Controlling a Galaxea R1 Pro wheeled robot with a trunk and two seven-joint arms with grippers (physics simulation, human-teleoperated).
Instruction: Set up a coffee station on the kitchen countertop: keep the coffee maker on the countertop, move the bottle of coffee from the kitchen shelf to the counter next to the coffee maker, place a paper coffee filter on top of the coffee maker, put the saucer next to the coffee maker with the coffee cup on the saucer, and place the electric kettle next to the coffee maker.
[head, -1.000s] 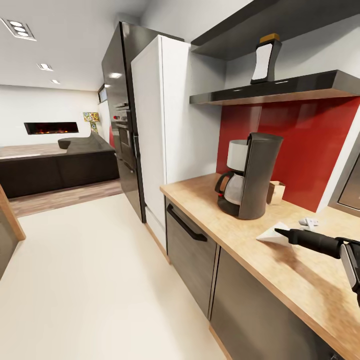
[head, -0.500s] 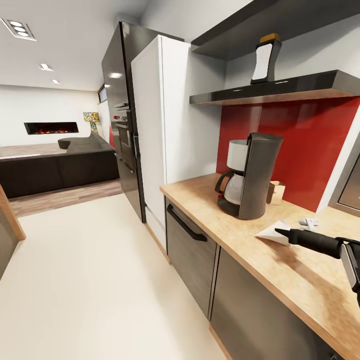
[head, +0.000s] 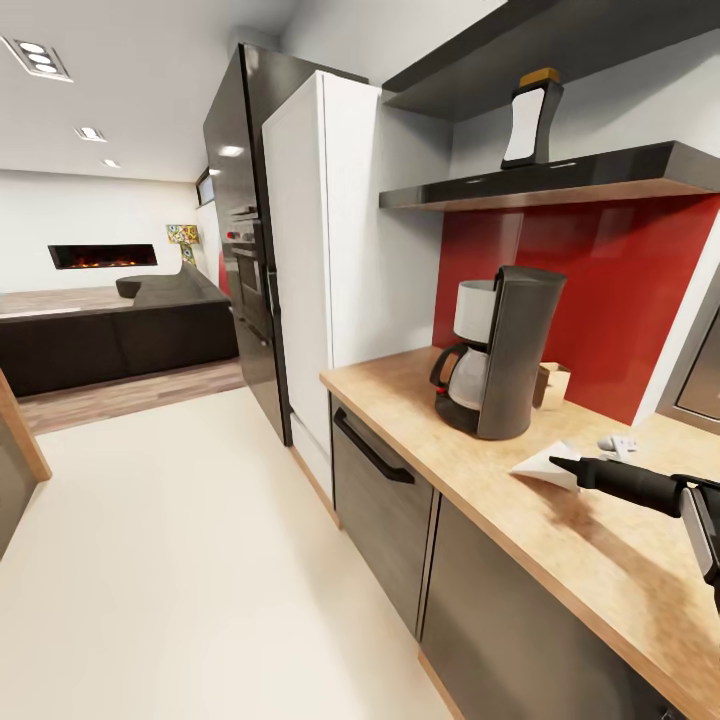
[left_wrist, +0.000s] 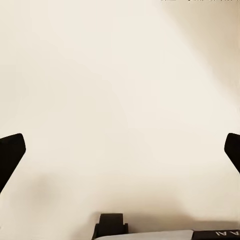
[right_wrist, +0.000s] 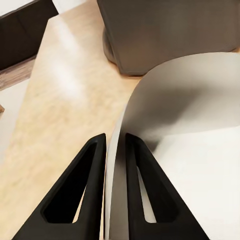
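Two fingers of the right gripper (right_wrist: 114, 185) pinch the paper coffee filter (head: 548, 466), seemingly lifted slightly since a second ago, at the coffee maker's (head: 497, 352) four o'clock; left gripper (left_wrist: 120, 155) spread

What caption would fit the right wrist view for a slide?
Right tool shut on the paper coffee filter above the countertop, beside the coffee maker.

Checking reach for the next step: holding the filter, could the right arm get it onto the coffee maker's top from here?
Probably yes: the right gripper pinches the paper coffee filter just beside the coffee maker, with nothing between them; it must lift well above the top.
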